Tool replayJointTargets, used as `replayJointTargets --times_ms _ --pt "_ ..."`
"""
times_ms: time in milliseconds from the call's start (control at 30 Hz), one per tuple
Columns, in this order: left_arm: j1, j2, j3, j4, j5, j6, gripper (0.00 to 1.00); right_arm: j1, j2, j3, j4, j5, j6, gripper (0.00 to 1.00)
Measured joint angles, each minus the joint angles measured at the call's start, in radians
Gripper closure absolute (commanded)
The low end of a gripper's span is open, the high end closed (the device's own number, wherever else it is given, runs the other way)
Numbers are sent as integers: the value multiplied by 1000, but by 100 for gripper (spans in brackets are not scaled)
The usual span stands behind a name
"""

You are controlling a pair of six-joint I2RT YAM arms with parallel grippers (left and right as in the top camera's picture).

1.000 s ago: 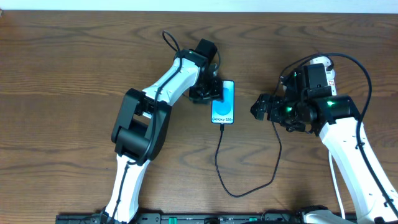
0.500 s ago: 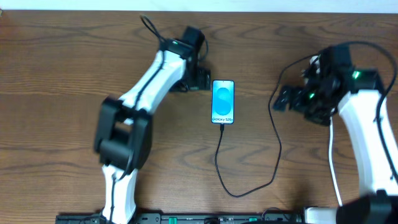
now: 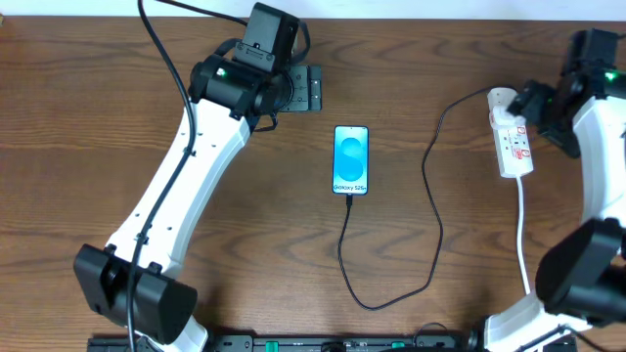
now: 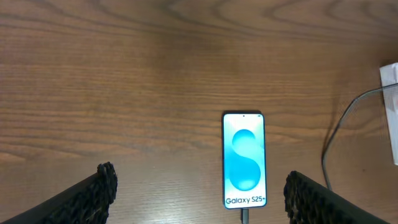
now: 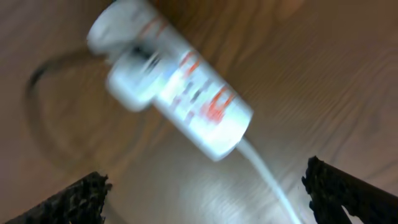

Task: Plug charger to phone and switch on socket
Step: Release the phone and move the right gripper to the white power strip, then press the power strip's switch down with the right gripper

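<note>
The phone (image 3: 351, 159) lies flat mid-table with its blue-and-white "Galaxy S25+" screen lit; it also shows in the left wrist view (image 4: 244, 159). The black charger cable (image 3: 434, 225) is plugged into the phone's near end, loops toward me and runs up to the white socket strip (image 3: 513, 137) at the right, which appears blurred in the right wrist view (image 5: 177, 93). My left gripper (image 3: 305, 90) is open and empty, raised behind and left of the phone. My right gripper (image 3: 533, 103) is open and empty just right of the socket's far end.
The socket's thick white cord (image 3: 523, 240) runs from the strip toward the table's near edge. Bare wooden tabletop (image 3: 88, 156) lies left of the phone. The table's far edge (image 3: 411, 12) runs close behind both grippers.
My left gripper has moved away from the phone and pulled back up and left. My right gripper has withdrawn rightward off the socket, uncovering the strip.
</note>
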Motion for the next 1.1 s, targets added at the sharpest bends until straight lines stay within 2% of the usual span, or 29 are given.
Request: replayJointTargets --times_ms 333,667,1100 --pt "0 3 0 0 -3 0 12 -76 216 0 142 41 2 1" --pt "0 3 0 0 -6 2 12 -167 272 0 208 -44 2 1" --pt "0 3 0 0 -6 2 12 -166 325 0 219 -104 2 1"
